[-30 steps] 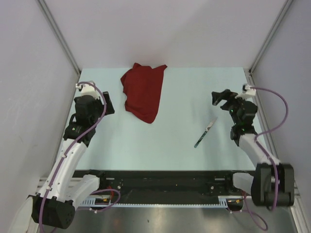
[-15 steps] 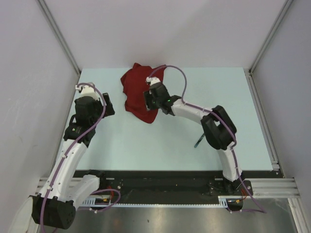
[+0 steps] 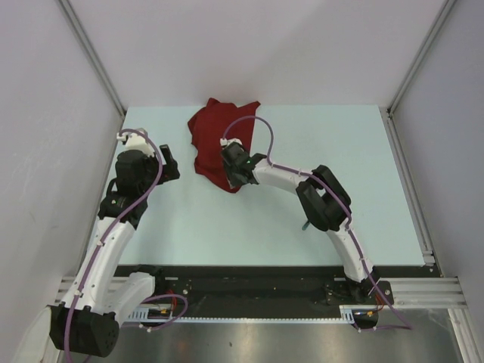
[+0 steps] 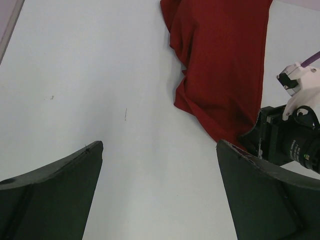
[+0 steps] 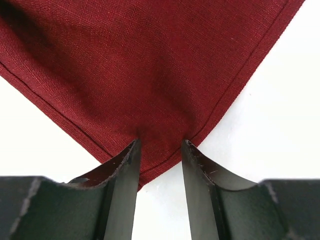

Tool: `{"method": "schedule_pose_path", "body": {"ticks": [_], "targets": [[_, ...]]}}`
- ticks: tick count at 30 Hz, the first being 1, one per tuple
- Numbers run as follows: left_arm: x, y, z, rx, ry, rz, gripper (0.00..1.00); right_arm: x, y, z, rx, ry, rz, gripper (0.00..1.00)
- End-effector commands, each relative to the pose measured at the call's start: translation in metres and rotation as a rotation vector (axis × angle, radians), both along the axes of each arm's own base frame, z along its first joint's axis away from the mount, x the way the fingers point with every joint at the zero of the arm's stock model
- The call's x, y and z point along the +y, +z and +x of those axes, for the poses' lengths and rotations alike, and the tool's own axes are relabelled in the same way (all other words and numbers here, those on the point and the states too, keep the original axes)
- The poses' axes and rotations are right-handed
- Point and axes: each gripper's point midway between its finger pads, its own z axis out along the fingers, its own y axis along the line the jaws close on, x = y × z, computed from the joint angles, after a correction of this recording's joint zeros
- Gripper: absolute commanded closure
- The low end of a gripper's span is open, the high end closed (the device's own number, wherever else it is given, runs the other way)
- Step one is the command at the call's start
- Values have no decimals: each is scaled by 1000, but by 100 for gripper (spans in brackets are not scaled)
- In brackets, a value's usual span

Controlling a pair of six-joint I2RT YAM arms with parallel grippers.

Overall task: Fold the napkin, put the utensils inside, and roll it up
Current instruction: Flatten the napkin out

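The dark red napkin (image 3: 215, 140) lies crumpled at the back left of the table, also in the left wrist view (image 4: 220, 60). My right gripper (image 3: 234, 178) reaches across to the napkin's near corner. In its wrist view the napkin (image 5: 150, 60) fills the top, and the right gripper (image 5: 160, 142) has both fingertips pressing down on that corner, jaws partly closed with a gap and flat cloth between them. My left gripper (image 3: 169, 161) hovers wide open over bare table left of the napkin (image 4: 159, 145). Of the utensils, only a dark handle end (image 3: 304, 224) peeks out under the right arm.
The right arm's elbow (image 3: 324, 198) stretches over the middle of the light blue table (image 3: 189, 227). Grey walls and metal rails (image 3: 408, 174) close in the table on three sides. The right wrist's camera housing (image 4: 292, 142) shows at the right of the left wrist view.
The right arm swung from the table's right side across to the napkin, and its jaws have narrowed over the near corner. The left arm has stayed still.
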Motion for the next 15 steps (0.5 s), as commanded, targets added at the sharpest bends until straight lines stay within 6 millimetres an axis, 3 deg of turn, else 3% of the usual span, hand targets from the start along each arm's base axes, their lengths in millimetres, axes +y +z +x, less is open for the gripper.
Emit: {"method": "schedule_pose_path", "body": {"ticks": [1,10,15], "targets": [[-3,2,0,-13,-12,-33,0,-11,-19,-28,66,-8,-104,57],[-4,1,0,-9,-16,-39,0,-15,-13,-43,42,-23,-161,48],[-6,0,0,-6,-22,-43,0,-13,-24,-45,67,-14,-179,48]]}}
